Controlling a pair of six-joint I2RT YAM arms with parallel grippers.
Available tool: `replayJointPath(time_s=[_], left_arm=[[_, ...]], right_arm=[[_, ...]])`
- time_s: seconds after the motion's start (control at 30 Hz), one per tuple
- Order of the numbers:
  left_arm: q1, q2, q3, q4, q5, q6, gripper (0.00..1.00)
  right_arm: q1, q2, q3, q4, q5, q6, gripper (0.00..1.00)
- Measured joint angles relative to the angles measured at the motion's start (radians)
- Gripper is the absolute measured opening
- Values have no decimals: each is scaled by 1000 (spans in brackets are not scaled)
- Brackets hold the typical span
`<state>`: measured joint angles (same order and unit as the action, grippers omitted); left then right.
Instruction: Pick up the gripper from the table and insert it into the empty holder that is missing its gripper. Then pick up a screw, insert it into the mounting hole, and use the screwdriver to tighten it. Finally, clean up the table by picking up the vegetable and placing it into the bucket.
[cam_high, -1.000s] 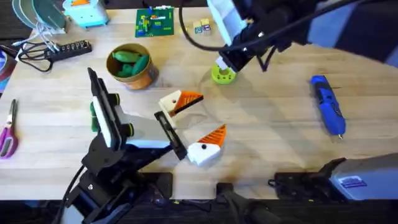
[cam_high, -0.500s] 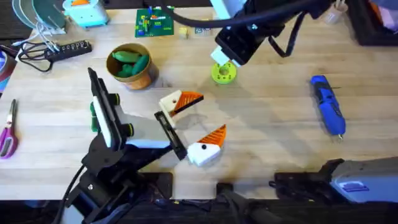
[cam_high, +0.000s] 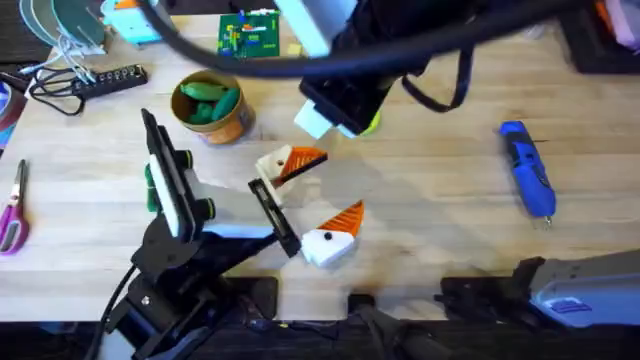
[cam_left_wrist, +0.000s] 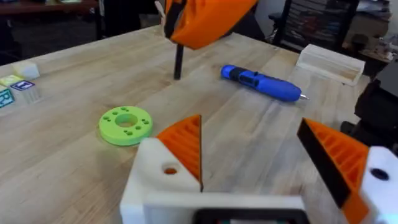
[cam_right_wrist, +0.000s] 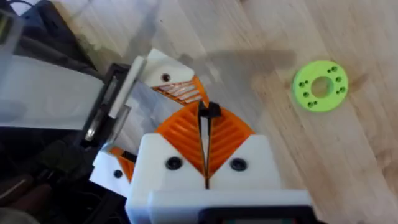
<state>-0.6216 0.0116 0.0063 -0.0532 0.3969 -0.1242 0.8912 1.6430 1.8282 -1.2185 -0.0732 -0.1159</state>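
Note:
My left gripper (cam_high: 340, 183) (cam_left_wrist: 252, 124) is held open above the table. Both its white finger blocks carry ribbed orange wedges. The far block, the holder (cam_high: 273, 162) (cam_right_wrist: 155, 67), has the gripper (cam_high: 305, 160) (cam_left_wrist: 186, 140) seated in it, and a mounting hole (cam_left_wrist: 169, 169) (cam_right_wrist: 165, 77) in its side. My right gripper (cam_high: 335, 118) (cam_right_wrist: 208, 111) hovers just beyond that block, shut on a thin black screw (cam_left_wrist: 178, 62) (cam_right_wrist: 210, 111). The blue screwdriver (cam_high: 527, 168) (cam_left_wrist: 261, 82) lies at the right. Green vegetables sit inside the ochre bucket (cam_high: 232, 125), and another lies on the table, partly hidden by the left arm.
A green disc (cam_left_wrist: 126, 124) (cam_right_wrist: 320, 85) lies on the wood beyond the left gripper, mostly hidden under the right arm in the overhead view. Scissors (cam_high: 12, 210), a power strip (cam_high: 105, 78) and a green circuit board (cam_high: 250, 35) sit along the left and back edges.
My right arm has swung left and nearer, from above the green disc toward the left gripper's far finger block, and it now covers the disc. The left arm has not moved.

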Motion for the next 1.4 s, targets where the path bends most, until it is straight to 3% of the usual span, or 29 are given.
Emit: replayJointPath(time_s=[0.3,1.4], left_arm=[[0,0,0,0,0,0,975],[0,0,0,0,0,-3,975]], right_arm=[[99,16,2,41,-23,9,7],[100,120,2,40,-33,12,7]])
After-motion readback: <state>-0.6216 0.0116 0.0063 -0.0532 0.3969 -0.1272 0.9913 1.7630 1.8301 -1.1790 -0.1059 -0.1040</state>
